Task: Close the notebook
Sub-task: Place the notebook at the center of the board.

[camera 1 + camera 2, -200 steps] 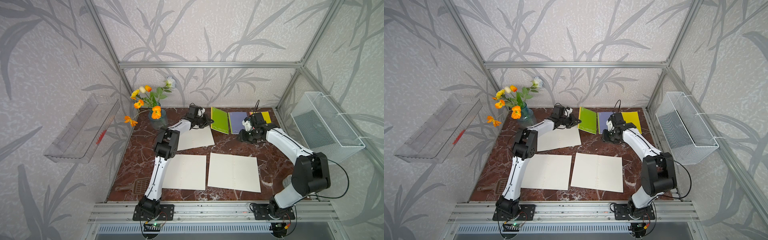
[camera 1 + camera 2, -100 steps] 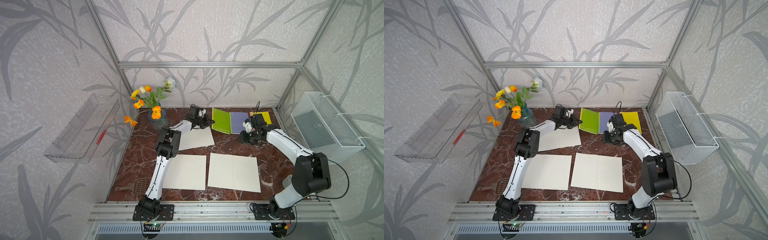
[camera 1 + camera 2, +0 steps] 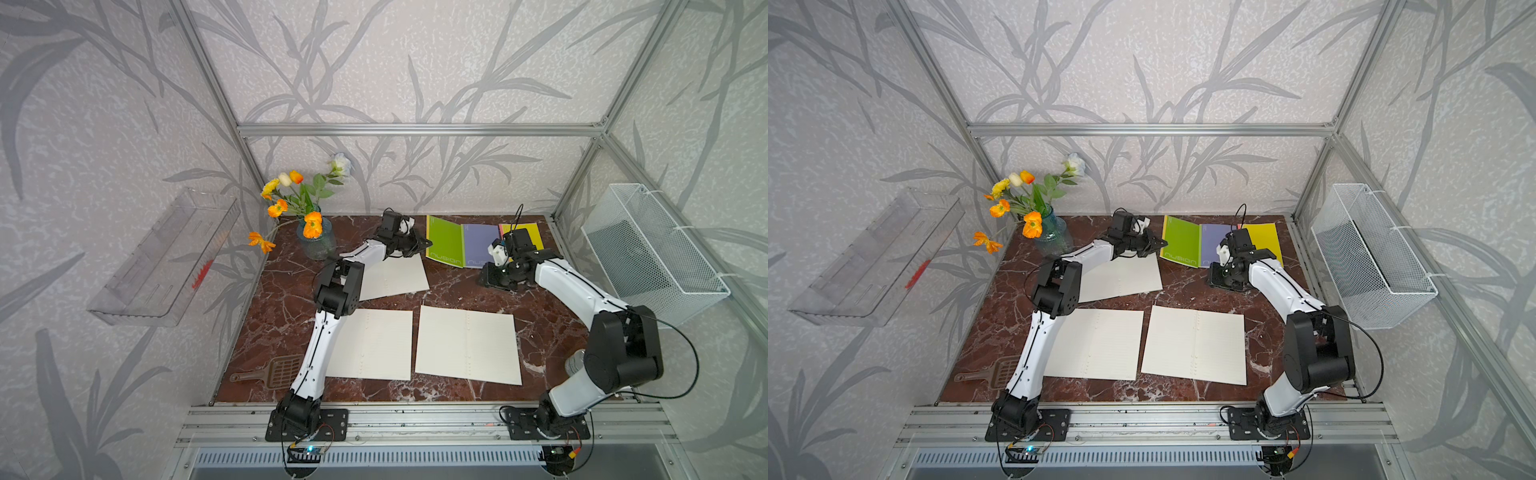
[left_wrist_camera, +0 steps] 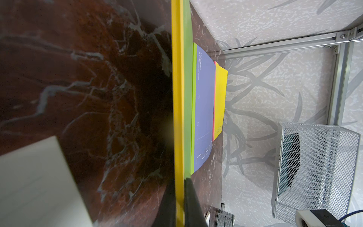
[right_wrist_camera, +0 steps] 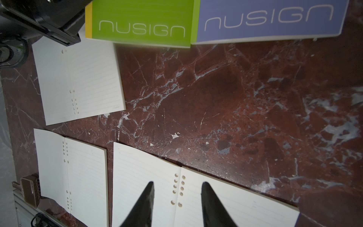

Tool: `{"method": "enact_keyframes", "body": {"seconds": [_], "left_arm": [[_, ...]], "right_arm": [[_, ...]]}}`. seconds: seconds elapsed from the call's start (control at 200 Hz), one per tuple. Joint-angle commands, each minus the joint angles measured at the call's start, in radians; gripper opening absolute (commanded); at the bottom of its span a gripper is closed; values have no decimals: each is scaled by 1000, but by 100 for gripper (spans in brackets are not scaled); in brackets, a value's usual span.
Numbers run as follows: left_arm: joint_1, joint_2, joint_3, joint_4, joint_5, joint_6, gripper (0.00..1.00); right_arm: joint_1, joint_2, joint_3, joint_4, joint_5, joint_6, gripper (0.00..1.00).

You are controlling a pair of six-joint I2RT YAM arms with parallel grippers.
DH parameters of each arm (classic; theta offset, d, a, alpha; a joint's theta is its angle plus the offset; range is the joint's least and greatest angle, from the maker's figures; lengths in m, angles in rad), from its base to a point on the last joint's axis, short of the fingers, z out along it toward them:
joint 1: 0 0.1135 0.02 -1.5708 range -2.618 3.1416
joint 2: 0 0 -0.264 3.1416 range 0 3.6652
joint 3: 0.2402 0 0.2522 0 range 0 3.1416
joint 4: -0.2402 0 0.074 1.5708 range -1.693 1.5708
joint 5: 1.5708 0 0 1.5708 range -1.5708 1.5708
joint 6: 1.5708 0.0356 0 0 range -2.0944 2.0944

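Notebook shut and nearly down: my left pincer (image 4: 181, 179) clenched on the spine edge of the green soft-cover notebook (image 3: 446, 241).

I grip the yellow-banded edge so the closed notebook can be lowered under control, not dropped; it looks almost flat, white "nusign" lettering up. The notebook lies at the back of the dark red marble worktop (image 3: 457, 291), well apart from the blue glass vase of orange flowers (image 3: 316, 245), my left pincer between the two. My right pincer (image 5: 177, 184) hangs released and empty, farther from the vase than the notebook, clear of the fold.
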Motion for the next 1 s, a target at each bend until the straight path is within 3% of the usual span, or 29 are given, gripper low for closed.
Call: {"method": "enact_keyframes", "body": {"seconds": [0.0, 0.605, 0.805, 0.995], "left_arm": [[-11, 18, 37, 5, 0, 5, 8], [-25, -9, -38, 56, -52, -19, 8], [-25, -30, -58, 28, -73, 10, 25], [-17, -44, -51, 4, -84, 32, 29]], "right_arm": [[-6, -31, -9, -2, -13, -9, 40], [-12, -15, -1, -5, -32, -16, 41], [-12, -11, -4, 1, -39, -14, 41], [-12, -11, -6, 5, -42, -11, 41]]}}
